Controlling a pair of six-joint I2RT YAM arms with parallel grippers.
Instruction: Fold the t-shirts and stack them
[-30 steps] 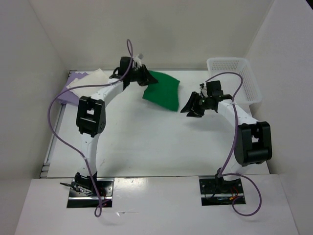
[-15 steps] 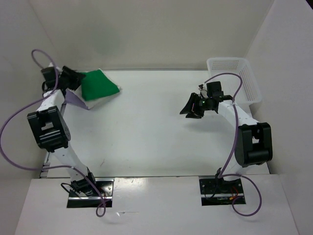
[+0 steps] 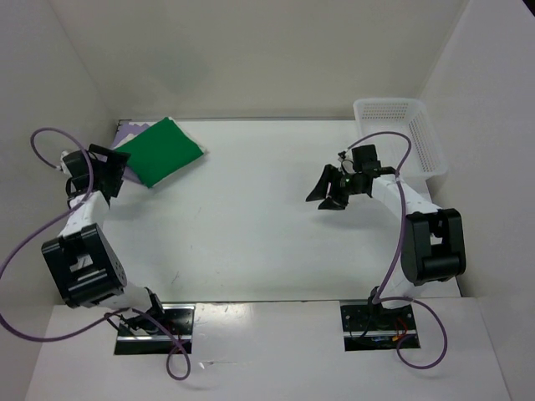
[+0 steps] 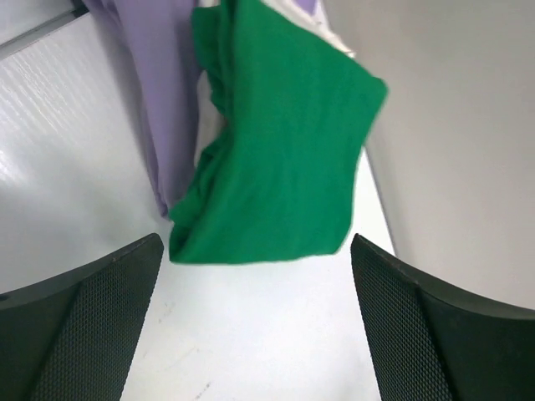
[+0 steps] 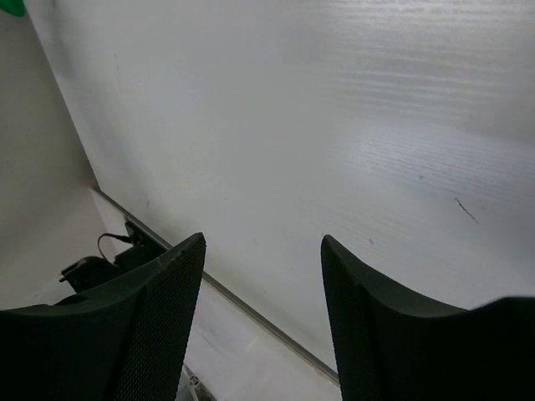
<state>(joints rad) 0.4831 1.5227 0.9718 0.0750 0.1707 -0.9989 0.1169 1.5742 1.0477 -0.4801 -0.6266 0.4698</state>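
Folded green t-shirt [image 3: 163,150] lies atop the lavender t-shirt [image 4: 159,109] at the table's [image 3: 251,242] far-left corner. Left claw [image 3: 107,171] is spread and empty just beside the pile. Right claw [image 3: 328,190] is spread and empty, well apart. Stacking appears finished, though the cream shirt is not clearly seen.

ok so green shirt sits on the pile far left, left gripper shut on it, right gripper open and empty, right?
No: the left wrist view shows the left gripper open, with the green shirt lying free beyond it. The rest stands, right gripper included.
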